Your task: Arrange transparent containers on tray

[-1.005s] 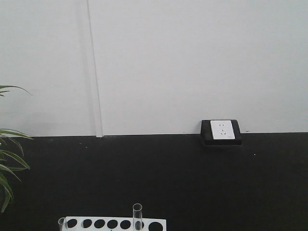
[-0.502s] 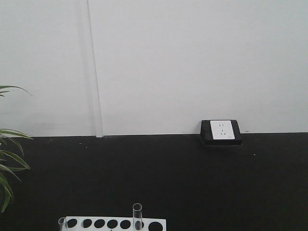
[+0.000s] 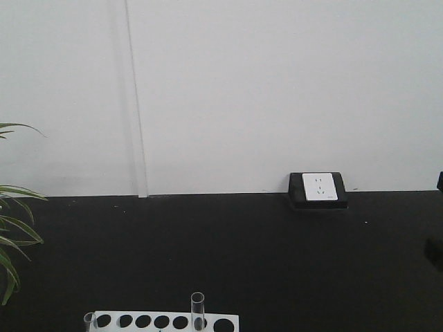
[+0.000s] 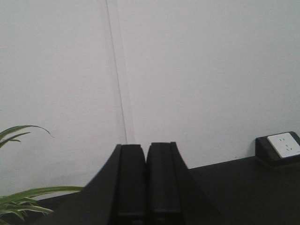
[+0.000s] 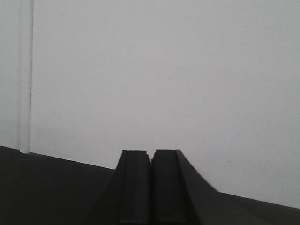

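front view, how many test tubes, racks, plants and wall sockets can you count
test tubes: 2
white rack: 1
plant: 1
wall socket: 1
total: 5

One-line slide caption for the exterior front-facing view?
Clear test tubes in a white rack, wall socket behind, plant at left.

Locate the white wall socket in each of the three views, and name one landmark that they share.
Front-facing: the white wall socket sits right of centre, where the white wall meets the black panel.
Left wrist: it is at the right edge, low in the picture.
Right wrist: not in view.
Shared landmark: the vertical wall seam, left of centre in all three views.
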### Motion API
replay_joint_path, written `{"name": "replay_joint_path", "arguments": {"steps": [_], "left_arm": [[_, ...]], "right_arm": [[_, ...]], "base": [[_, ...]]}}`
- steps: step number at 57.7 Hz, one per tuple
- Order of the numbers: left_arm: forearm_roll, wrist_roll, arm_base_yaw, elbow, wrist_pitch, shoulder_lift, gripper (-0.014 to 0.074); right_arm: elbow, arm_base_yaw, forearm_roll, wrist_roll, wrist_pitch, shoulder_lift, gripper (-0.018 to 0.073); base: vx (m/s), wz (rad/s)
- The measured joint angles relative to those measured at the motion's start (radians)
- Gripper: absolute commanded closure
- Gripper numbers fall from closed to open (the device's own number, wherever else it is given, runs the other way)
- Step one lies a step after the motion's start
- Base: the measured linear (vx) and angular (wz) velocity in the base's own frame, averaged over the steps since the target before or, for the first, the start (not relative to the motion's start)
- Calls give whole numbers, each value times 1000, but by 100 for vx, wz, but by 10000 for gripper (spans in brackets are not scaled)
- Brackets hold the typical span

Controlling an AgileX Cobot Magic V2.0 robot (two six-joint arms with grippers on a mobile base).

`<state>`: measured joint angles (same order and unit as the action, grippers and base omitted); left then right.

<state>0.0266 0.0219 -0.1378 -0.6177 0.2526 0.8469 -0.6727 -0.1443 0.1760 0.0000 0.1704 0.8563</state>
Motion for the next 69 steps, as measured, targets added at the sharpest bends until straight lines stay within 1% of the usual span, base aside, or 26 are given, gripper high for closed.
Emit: {"name": "replay_joint_path", "arguments": {"steps": [2, 3, 5, 9, 14, 16, 21, 25, 28, 36, 48, 53, 63, 69], "left_arm": [[0, 0, 0, 0, 0, 0, 436], [0, 0, 0, 0, -1, 0, 421], [0, 0, 0, 0, -3, 0, 381], [0, 0, 0, 0, -11, 0, 309], [0, 0, 0, 0, -19, 0, 196], [0, 0, 0, 0, -20, 0, 167], [0, 0, 0, 0, -22, 0, 106], [0, 0, 0, 0, -22, 0, 87], [0, 0, 0, 0, -22, 0, 86], [0, 0, 0, 0, -15, 0, 94], [0, 1, 0, 2, -4, 0, 95], [2, 2, -4, 21, 18, 0, 95], [47, 8, -39, 154, 68, 0, 95], [77, 46, -68, 248, 100, 0, 95]], "right_arm": [[0, 0, 0, 0, 2, 0, 384], [0, 0, 0, 0, 3, 0, 347], [0, 0, 0, 0, 4, 0, 316], [0, 0, 0, 0, 6, 0, 216], [0, 0, 0, 0, 6, 0, 69], [0, 0, 0, 0, 6, 0, 22], [0, 0, 0, 0, 11, 0, -58], [0, 0, 0, 0, 17, 0, -94], [0, 0, 0, 0, 19, 0, -104], [0, 0, 0, 8, 20, 0, -96], [0, 0, 0, 67, 22, 0, -37], [0, 0, 0, 93, 17, 0, -13], [0, 0, 4, 108, -14, 0, 12], [0, 0, 9, 108, -20, 0, 12]], "base": [[0, 0], [0, 0], [0, 0], [0, 0], [0, 0], [0, 0], [0, 0], [0, 0], [0, 0], [0, 0], [0, 0], [0, 0], [0, 0], [0, 0]]}}
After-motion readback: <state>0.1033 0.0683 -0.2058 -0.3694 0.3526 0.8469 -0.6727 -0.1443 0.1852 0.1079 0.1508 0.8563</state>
